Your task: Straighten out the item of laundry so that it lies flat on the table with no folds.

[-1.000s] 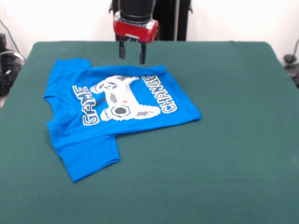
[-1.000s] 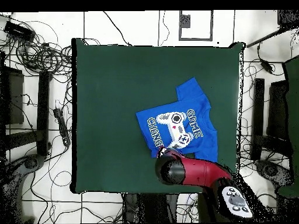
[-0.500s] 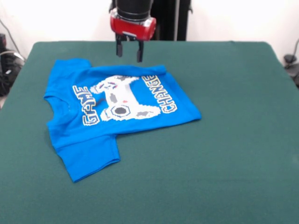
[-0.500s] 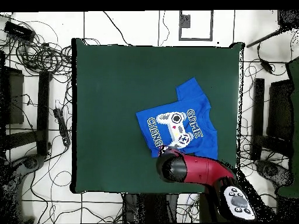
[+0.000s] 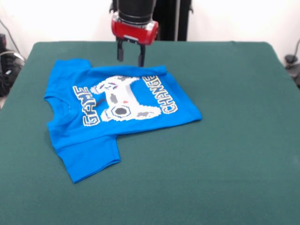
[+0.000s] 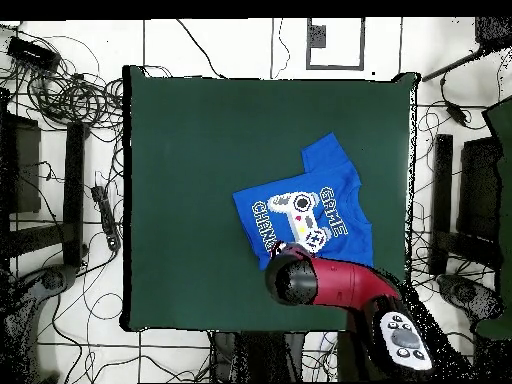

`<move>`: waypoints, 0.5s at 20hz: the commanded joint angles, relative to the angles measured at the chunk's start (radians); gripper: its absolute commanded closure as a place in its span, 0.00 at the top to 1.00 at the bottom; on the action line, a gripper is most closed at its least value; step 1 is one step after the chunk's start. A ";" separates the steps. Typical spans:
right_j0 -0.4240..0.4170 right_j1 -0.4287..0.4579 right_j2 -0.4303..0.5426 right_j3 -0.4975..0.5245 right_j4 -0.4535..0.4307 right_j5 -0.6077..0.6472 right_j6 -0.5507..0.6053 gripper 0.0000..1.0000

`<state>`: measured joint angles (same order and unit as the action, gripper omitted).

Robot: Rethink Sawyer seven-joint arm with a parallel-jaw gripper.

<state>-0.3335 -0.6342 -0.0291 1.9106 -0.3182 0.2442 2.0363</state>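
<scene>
The item of laundry (image 5: 117, 105) is a bright blue T-shirt lying print-up on the left half of the green table (image 5: 225, 140), collar to the left. One sleeve points to the far left and the other toward the near edge. Its far side stops in a straight folded edge that cuts off the lettering. My gripper (image 5: 130, 57) hangs open over the shirt's far edge, clear of the cloth, with nothing between its fingers. In the overhead view the red arm (image 6: 340, 285) covers the gripper and the bottom edge of the shirt (image 6: 305, 210).
Green table surface (image 6: 200, 150) stretches wide to the left of the shirt in the overhead view. Cables and dark stands (image 6: 70, 200) lie on the floor around the table.
The gripper shifted a little to the left and up, then came back slightly down and right. It stays open. The shirt has not moved.
</scene>
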 commanded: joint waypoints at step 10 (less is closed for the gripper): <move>0.083 0.137 0.080 -0.072 0.084 -0.013 0.147 1.00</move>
<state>-0.2910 -0.5842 -0.0288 1.8811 -0.2950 0.2442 2.0363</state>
